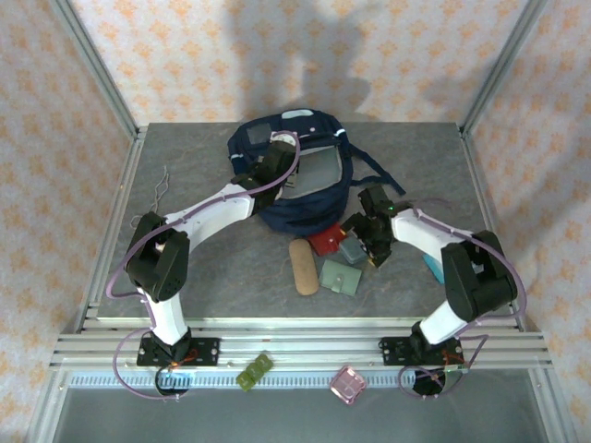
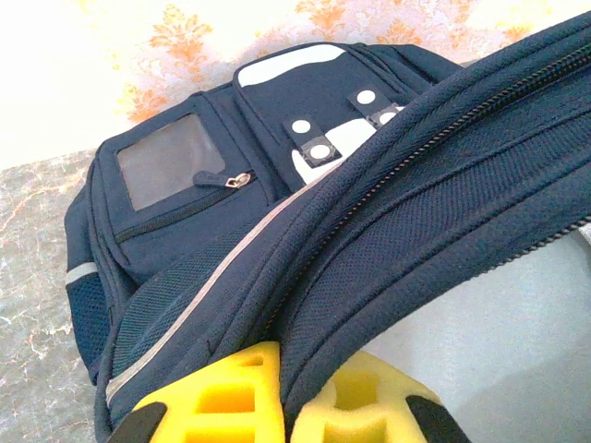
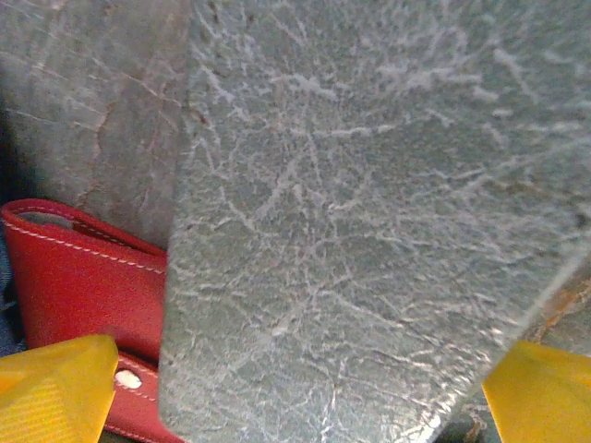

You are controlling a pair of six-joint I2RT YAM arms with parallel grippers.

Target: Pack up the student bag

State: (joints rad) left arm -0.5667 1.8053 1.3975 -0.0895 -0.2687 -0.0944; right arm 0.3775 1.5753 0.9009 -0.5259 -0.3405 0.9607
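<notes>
student bag (image 1: pixel 309 210) held open, most items not yet in

L end effector (image 2: pixel 288 408) is clamped on the zippered rim of the main opening. Navy fabric runs between its yellow fingers (image 2: pixel 222 401), and the front pocket (image 2: pixel 171 175) w/ clear window lies just beyond them. The bag lies on the tabletop (image 1: pixel 203 272) right at this end effector, mouth gaping upward. A pale grey surface shows inside the mouth; can't tell if it is lining or sth already packed.

R end effector (image 3: pixel 305 369) sits low over the loose pile, near the bag but short of its mouth. Jaws are spread wide, straddling a grey-green pouch (image 3: pixel 369 231). Red shows in a gap betw. one finger and the pouch, so I judge no firm grip yet. Red wallet (image 3: pixel 74 277) lies partly under that pouch. Back from the R end effector, toward the arm bases, are a second grey-green wallet (image 1: pixel 342 277) and a tan oblong case (image 1: pixel 303 268). Teal item (image 1: pixel 432 268) lies just to its outer side.

Progress, my read: opening step is done, first pick is not yet in hand, nothing confirmed inside. Left to do: pouch, red wallet, second wallet, tan case and poss. the teal item go in, then zip shut.
</notes>
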